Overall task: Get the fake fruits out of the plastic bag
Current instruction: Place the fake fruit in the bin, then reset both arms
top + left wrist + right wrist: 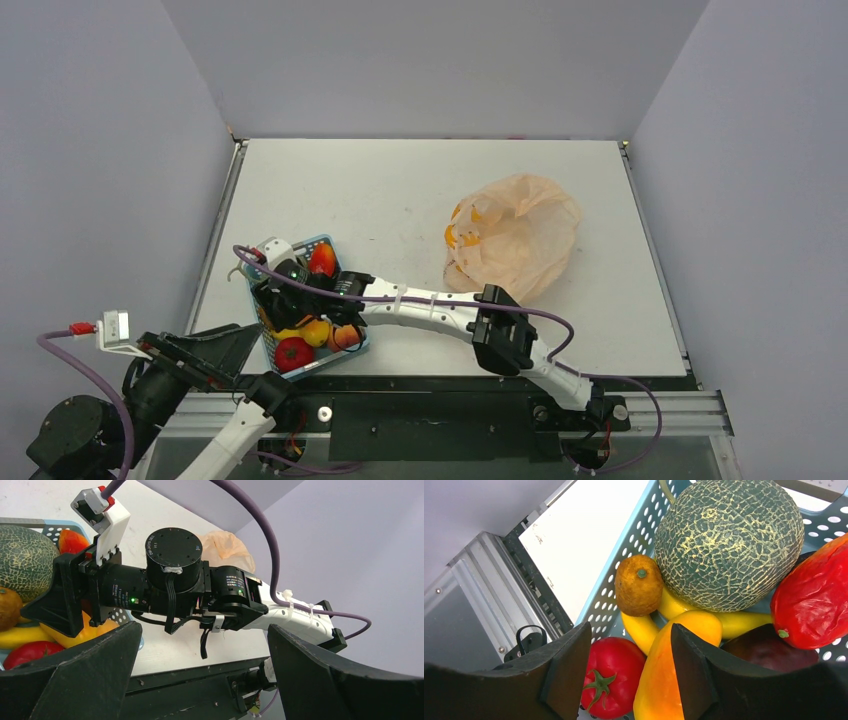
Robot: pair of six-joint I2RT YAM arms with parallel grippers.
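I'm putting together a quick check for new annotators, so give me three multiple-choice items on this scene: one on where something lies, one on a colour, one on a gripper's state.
1. Where does the plastic bag lie relative to the basket?
A. Inside it.
B. On the table, to its right and apart from it.
C. Underneath it.

2. What colour is the basket?
A. Blue.
B. Red.
C. Black.

3. How does the left gripper stand?
A. Shut on the bag.
B. Shut on a tomato.
C. Open, holding nothing.

Answers:
1 B: the top view shows the bag on bare table, well right of the basket.
2 A: its perforated wall is pale blue.
3 C: its wrist view shows both fingers spread wide with nothing gripped between them.
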